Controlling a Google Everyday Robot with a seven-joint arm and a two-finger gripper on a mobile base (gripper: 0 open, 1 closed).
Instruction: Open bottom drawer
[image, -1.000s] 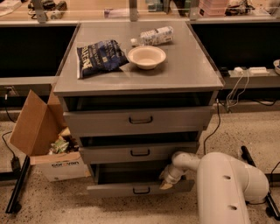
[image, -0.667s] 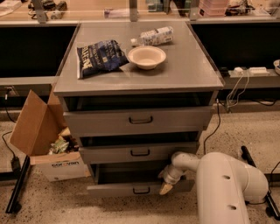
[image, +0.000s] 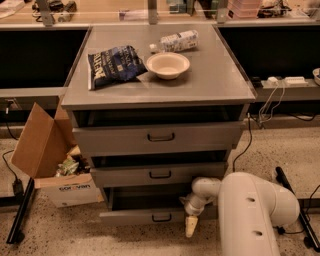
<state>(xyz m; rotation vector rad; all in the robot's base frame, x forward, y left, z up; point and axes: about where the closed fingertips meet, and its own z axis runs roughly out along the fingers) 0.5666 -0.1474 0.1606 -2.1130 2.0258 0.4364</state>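
Cardboard box (image: 45, 150): is sitting on the floor at the far left, just beside the cabinet, flaps open, and is playing no part in the task.
Bench (image: 220, 80): is carrying a dark chip bag (image: 114, 65), a pale bowl (image: 168, 65) and a bottle (image: 176, 41) lying on its side; none of them is being touched.
Upper drawers: the top drawer (image: 115, 139) and the middle drawer (image: 125, 175) are each showing a dark gap above the front, so both are standing slightly out.
Bottom drawer (image: 127, 216): is sitting lowest in the cabinet, close to the floor. Its slim front is standing forward of the frame, with a dark opening showing above it.
Handle (image: 161, 217): is sitting at the centre of that front, bare and ungrasped.
Gripper (image: 191, 226): is hanging just right of the handle, in front of the drawer's right part, pointing down at the floor.
Fingers: are showing as one narrow pale tip, though wide open and holding nothing.
Arm (image: 255, 210): is filling the lower right and reaching leftward to the drawer.
Done: the drawer is looking already partly pulled out.
Left: judging by the shallow opening, more travel is probably remaining; how deep the drawer runs is not showing.
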